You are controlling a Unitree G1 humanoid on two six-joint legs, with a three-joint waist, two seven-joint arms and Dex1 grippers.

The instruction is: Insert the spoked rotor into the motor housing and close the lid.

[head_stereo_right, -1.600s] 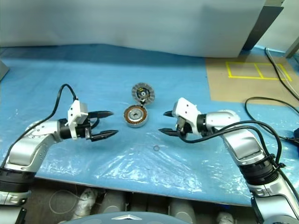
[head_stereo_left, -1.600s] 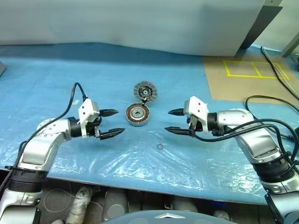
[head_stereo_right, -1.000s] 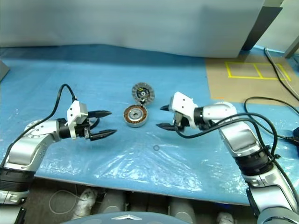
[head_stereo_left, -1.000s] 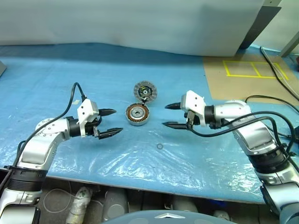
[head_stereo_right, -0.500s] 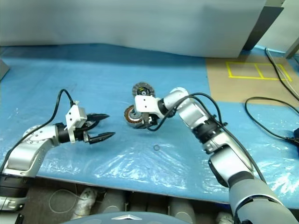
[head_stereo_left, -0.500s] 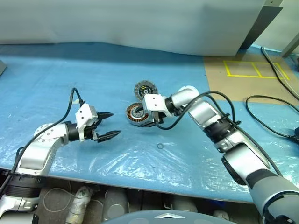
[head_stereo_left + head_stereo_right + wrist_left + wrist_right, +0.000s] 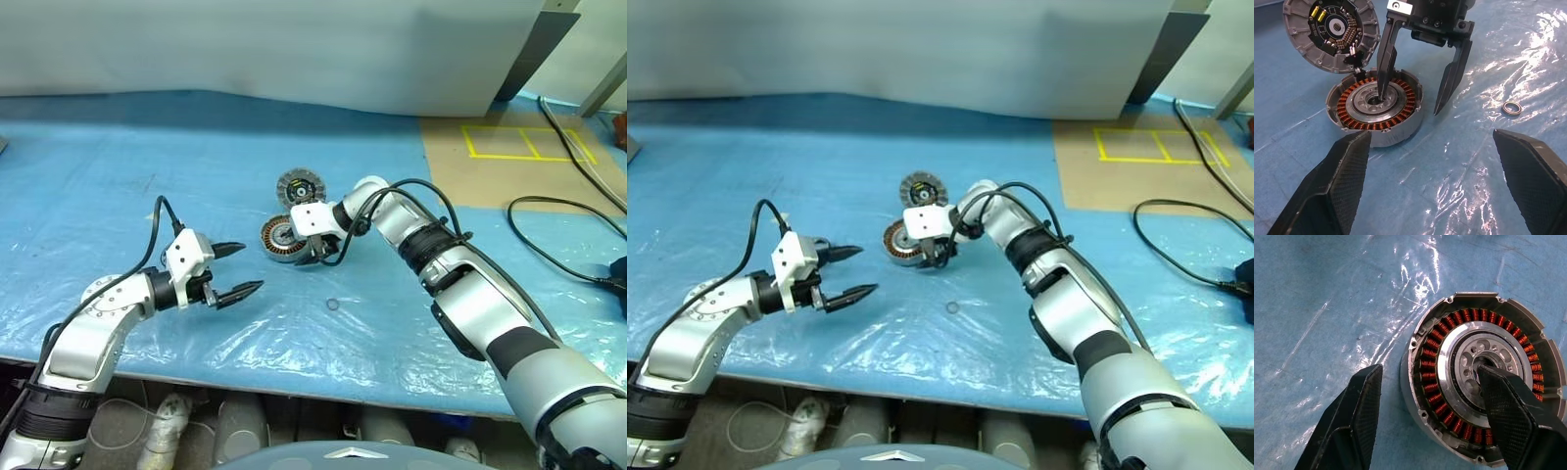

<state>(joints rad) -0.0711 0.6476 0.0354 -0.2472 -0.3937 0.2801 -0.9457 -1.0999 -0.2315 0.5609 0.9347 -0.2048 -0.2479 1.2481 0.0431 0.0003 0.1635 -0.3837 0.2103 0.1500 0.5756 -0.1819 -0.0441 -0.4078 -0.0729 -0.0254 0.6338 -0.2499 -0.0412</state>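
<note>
Right fingers: my right gripper (image 7: 1413, 93) stands spread, pointing down. One black finger (image 7: 1385, 63) has its tip in the grey centre bore; the other hangs just outside the rim. The wall sits between them, not yet pinched as far as I can tell.
Left fingers: my left gripper (image 7: 233, 269) is wide apart, holding nothing, hovering level, near the work but clear of it on my left.
Housing: the round silver metal motor housing with its ring of copper-coloured windings (image 7: 1375, 106) lies flat on the sheet, open face up, mid-table in front of me.
Beside it: a round grey disc with ribbed rim and dark circuit face (image 7: 1331, 32) rests just behind the housing, its edge touching or nearly so. I judge it the lid; can't be sure.
Small part: a little metal ring (image 7: 1511, 107) lies loose on the sheet, apart from the housing on my right.
Surface: crinkled blue plastic sheet over the table (image 7: 118, 176).
Step in hand: I read this as taking hold of the housing wall, early in the task; lid off.
Next move: close the right fingers squarely on the wall without scraping windings, and watch for sliding on the slick sheet.
</note>
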